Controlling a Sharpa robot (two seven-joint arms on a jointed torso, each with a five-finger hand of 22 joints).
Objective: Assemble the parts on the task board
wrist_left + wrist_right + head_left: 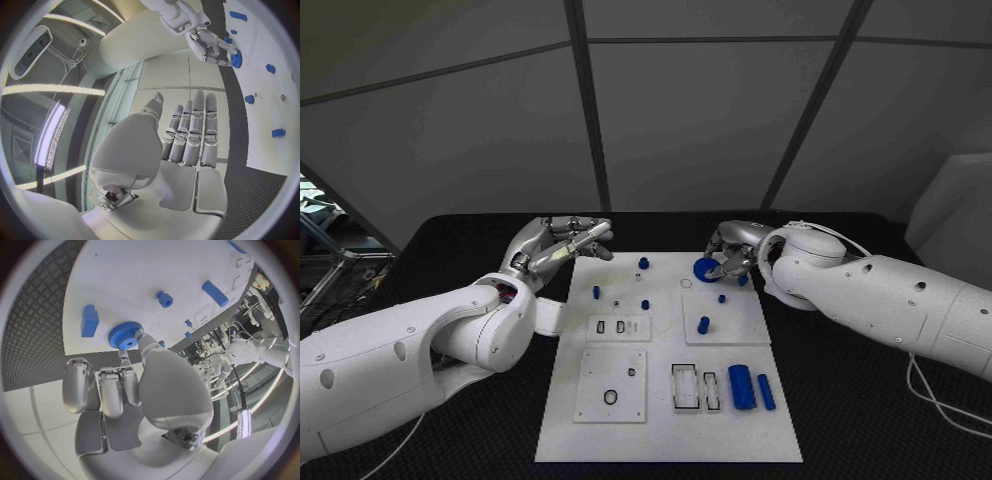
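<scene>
1. Right hand (730, 256) pinches a blue gear (707, 269) between thumb and fingertips at the far end of the task board (669, 440); the right wrist view shows the gear (125, 335) close over the white plate. The hold looks to be on the toothed rim alone, so a small twist could tip it or let it drop.
2. Left hand (560, 243) hovers over the counter (473, 235) just beside the board's far left corner, fingers loosely extended and holding nothing. If it drifts inward and well down it could nudge the plate and spoil the other hand's alignment.
3. Whether the gear sits over its seat cannot be told. A small ring mark (155, 326) lies just beside it; if that is the seat, lowering off-centre would jam or skate the gear.
4. Nearby upright blue pegs (643, 264) stand near the right hand; a sweep of the fingers could knock one over.
5. Two blue cylinders (741, 386) lie loose at the near end and could roll if the board is jolted.
</scene>
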